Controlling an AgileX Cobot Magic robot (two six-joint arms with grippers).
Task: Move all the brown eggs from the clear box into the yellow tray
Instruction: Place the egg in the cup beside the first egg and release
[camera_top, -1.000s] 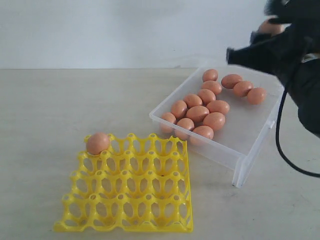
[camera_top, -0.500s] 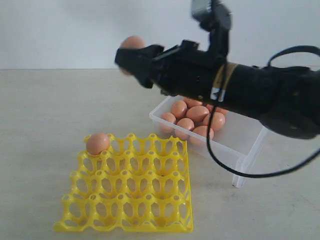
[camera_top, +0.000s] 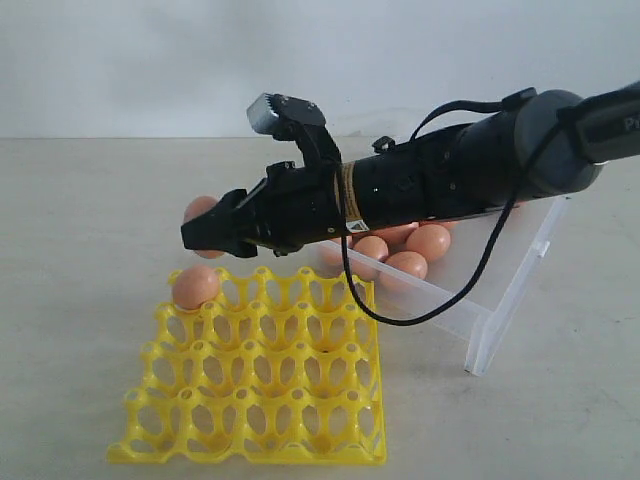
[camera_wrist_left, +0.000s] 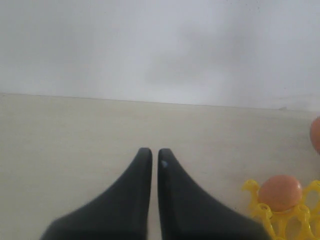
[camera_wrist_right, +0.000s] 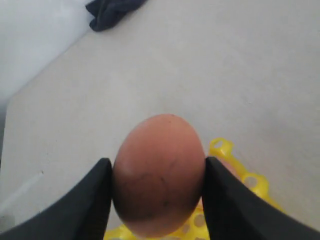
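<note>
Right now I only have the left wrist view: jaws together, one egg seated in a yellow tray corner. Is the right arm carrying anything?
Observer: Yes. The right gripper is shut on a brown egg.
Operator: Where is it?
Observer: It hovers above the yellow tray, at its far left corner in the exterior view, just over the seated egg.
Operator: Box empty?
Observer: No. Several eggs lie in the clear box; the arm hides the rest, so no count.

Yellow tray (camera_top: 262, 405) lies flat, one brown egg (camera_top: 196, 286) upright in its far-left corner cup. Second brown egg (camera_wrist_right: 159, 175) held aloft near that corner. Other brown eggs (camera_top: 428, 241) clustered in clear box (camera_top: 497, 305), mostly hidden.
</note>
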